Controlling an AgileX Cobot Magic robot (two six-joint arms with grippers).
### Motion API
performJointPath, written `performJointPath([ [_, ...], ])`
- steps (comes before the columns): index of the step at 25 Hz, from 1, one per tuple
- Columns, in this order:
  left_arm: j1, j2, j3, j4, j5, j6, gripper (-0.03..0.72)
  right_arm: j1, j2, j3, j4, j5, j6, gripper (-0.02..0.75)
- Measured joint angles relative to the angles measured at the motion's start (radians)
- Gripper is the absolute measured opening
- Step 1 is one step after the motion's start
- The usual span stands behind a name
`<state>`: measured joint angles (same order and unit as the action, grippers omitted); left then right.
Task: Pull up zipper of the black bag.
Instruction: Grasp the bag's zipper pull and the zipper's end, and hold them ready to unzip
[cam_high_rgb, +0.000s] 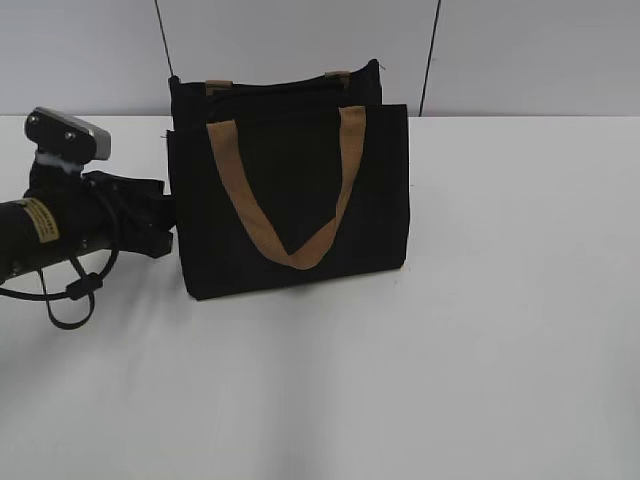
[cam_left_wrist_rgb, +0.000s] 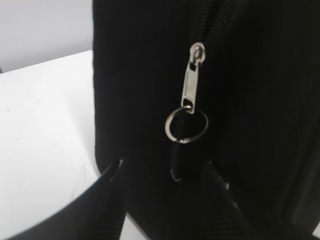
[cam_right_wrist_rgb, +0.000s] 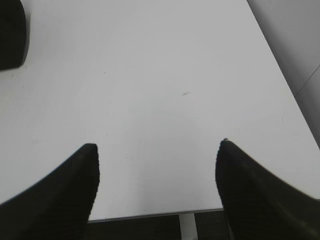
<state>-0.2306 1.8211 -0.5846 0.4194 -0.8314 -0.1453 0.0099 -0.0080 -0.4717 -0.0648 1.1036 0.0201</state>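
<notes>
on bag's side, zipper (cam_left_wrist_rgb: 189, 102) upright

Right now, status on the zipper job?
Left end effector open, fingers either side of the zipper on the bag's left end, not gripping. Right end effector open over bare table. Nothing in the way.

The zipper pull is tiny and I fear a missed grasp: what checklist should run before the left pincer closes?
1. Zipper in left wrist view: ok, ring and tab clearly visible.
2. Left pincer open: ok, fingers apart.
3. Ring between the fingers: ok sideways, though it lies just beyond the tips.
4. Black bag upright on the table: ok.
5. Tan handle clear of the pull: ok, it hangs on the front face.
6. Right pincer out of the way: ok, open over bare table.
</notes>
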Motion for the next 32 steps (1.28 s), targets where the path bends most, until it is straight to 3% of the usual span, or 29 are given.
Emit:
performJointPath([
  [11,0.000,0.105,-0.113,0.143,-0.006,-0.023,0.359,0.000,0.000,0.000,0.000,0.000,0.000,0.554],
  [21,0.000,0.173,-0.131,0.135,-0.012,-0.024,0.355,0.000,0.000,0.000,0.000,-0.001,0.000,0.554],
  [32,0.000,0.249,-0.131,0.101,-0.165,-0.024,0.261,0.000,0.000,0.000,0.000,-0.002,0.000,0.554],
])
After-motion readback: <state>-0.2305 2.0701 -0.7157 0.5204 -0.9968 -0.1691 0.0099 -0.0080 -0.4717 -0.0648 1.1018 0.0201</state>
